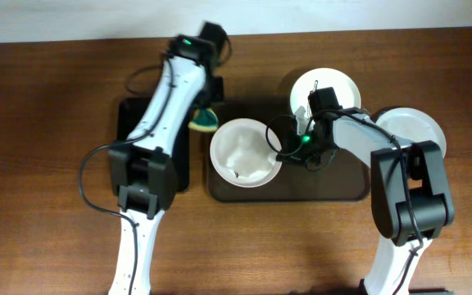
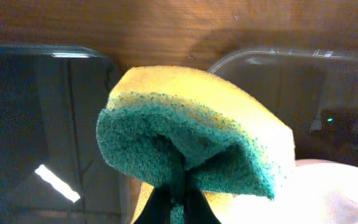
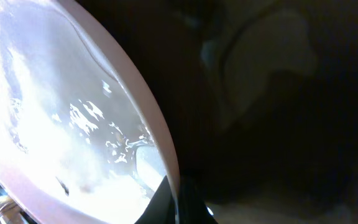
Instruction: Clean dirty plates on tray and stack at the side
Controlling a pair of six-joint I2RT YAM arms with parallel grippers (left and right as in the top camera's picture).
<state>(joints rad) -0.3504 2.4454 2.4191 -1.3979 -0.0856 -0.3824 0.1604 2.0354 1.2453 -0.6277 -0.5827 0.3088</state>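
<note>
While the left arm (image 1: pixel 166 98) runs from its base at the 7 o'clock edge of the table (image 1: pixel 39 98) up toward 12 o'clock, its wrist folds back down. This leaves the left gripper (image 1: pixel 204 116) hanging over the gap between the black tray (image 1: pixel 129 135) and the brown tray (image 1: pixel 334 187). Its fingers are pinched together on a yellow-and-green sponge (image 2: pixel 191 137), which buckles into a fold around them, green side facing the wrist camera. The sponge hangs just off the 10 o'clock rim of the left plate (image 1: pixel 240 152), and I cannot tell whether the two touch.

The left plate overlaps the brown tray's 9 o'clock end and carries a thin dark mark (image 1: pixel 234 174) near its own 7 o'clock. At its 3 o'clock rim sits the right gripper (image 1: pixel 283 152), its fingers closed onto that rim. In the right wrist view the plate's edge sweeps down to meet them at the bottom of the frame.

The back plate (image 1: pixel 334 82) lies across the tray's far rim at about 1 o'clock.

The right arm (image 1: pixel 408 188) climbs from 5 o'clock, bends at the elbow beside the tray's right end, and reaches back leftward across the tray. It partly covers the right plate (image 1: pixel 420 127), which rests on the table just beside the tray at 2 o'clock.
</note>
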